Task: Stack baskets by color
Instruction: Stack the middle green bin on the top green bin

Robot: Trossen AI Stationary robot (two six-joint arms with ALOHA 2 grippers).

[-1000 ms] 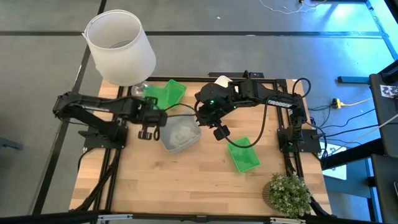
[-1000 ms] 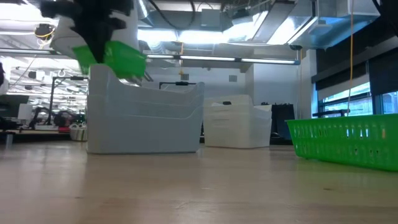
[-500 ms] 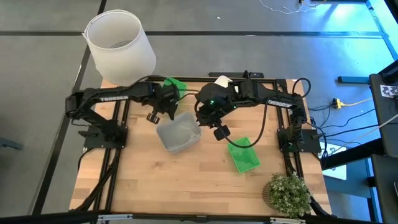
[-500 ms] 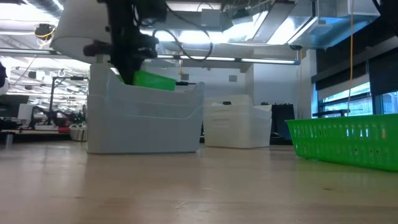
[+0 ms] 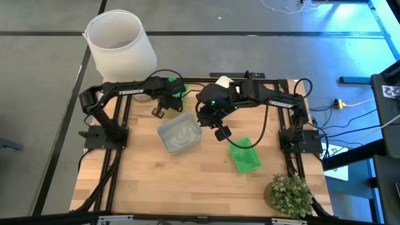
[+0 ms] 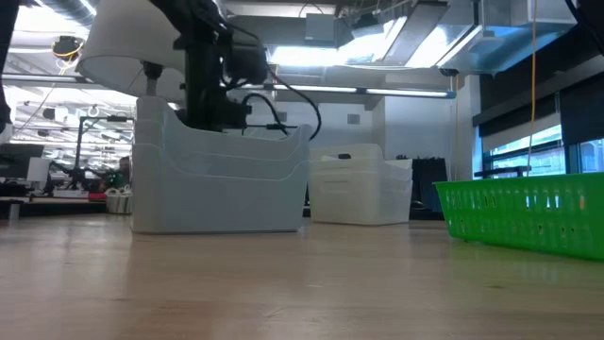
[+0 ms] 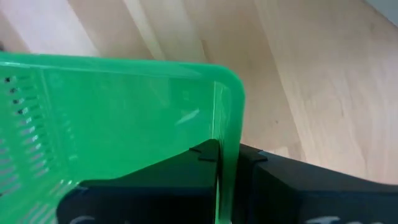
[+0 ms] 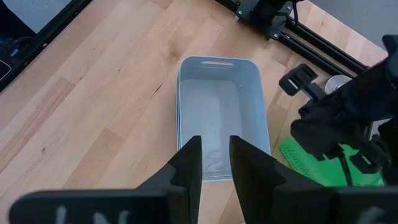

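We looked down on a wooden surface point(image 5: 156, 181) with two dark arms. The left tool point(image 7: 227, 177) was closed tight on the rim of a green basket point(image 7: 112, 118), one finger on each side of the thin wall, so the basket hung from its edge. From above, that arm reached toward the far edge of the surface, and only a small patch of green point(image 5: 177, 84) showed past its wrist. We judged it was carrying this basket toward a place for the green ones.

The right tool point(image 8: 214, 155) hovered over the grey basket point(image 8: 221, 118) at the middle of the surface, its two fingers slightly parted with nothing between them. It seemed to be lined up over the near rim, perhaps waiting or ready to grip.

A second green basket point(image 5: 244, 156) lay apart, nearer the right arm's base. A white basket point(image 6: 359, 184) stood behind the grey one in the level view.

Much was hidden. We could not tell whether the grey basket was one or several nested. The arms covered the far edge, so the other baskets could not be counted. A big white lampshade point(image 5: 120, 47) and a potted plant point(image 5: 290, 194) stood at the corners.
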